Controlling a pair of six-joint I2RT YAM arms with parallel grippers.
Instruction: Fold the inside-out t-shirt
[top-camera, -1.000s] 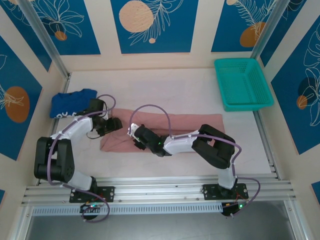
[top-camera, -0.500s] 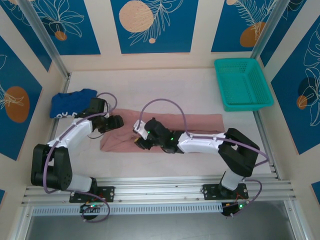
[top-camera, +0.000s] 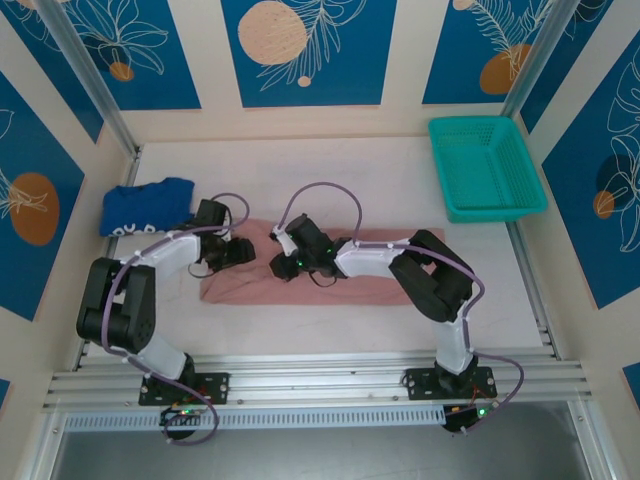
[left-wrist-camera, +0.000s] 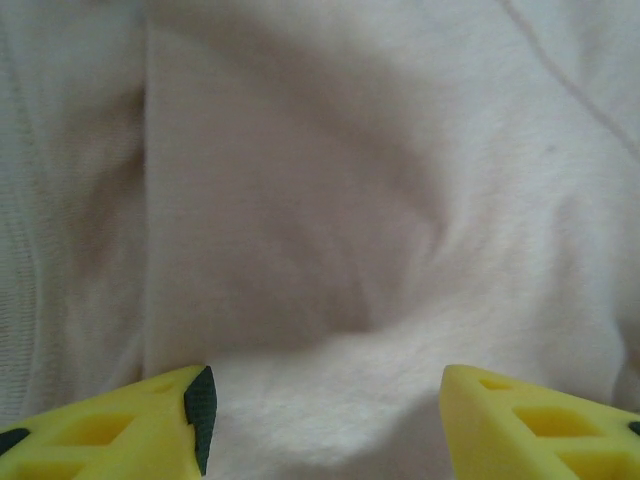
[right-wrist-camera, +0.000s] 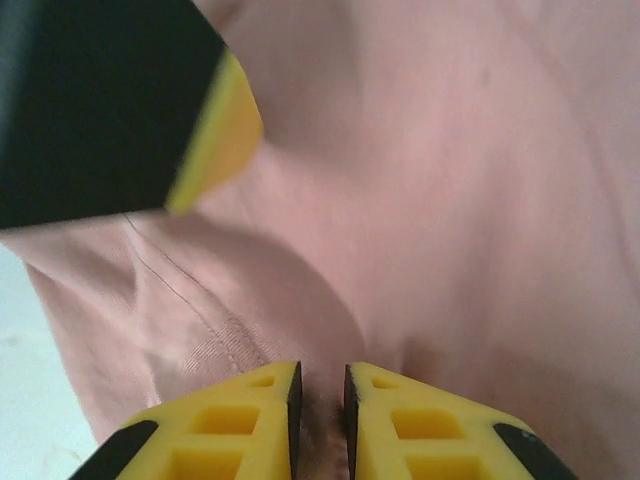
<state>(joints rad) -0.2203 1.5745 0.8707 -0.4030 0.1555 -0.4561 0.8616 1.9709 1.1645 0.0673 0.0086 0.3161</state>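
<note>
The inside-out t-shirt (top-camera: 250, 288) lies as a long dusty-pink strip across the middle of the table. My left gripper (top-camera: 243, 250) sits low over its left end. In the left wrist view the yellow fingers (left-wrist-camera: 150, 425) stand wide apart, and my left gripper (left-wrist-camera: 325, 400) is open over a raised fold of the t-shirt (left-wrist-camera: 350, 200). Just to its right, my right gripper (top-camera: 278, 265) is down on the cloth. In the right wrist view my right gripper (right-wrist-camera: 320, 400) is slightly open over a ridge of the t-shirt (right-wrist-camera: 450, 200), with the left gripper's finger (right-wrist-camera: 215, 140) close ahead.
A royal-blue garment (top-camera: 145, 207) lies bunched at the far left, just behind the left arm. A teal basket (top-camera: 497, 212) stands at the back right. Metal posts and a rail frame the table.
My right gripper turned nearly in place and closed partway over the cloth. My left gripper moved right, further onto the shirt's left end.
</note>
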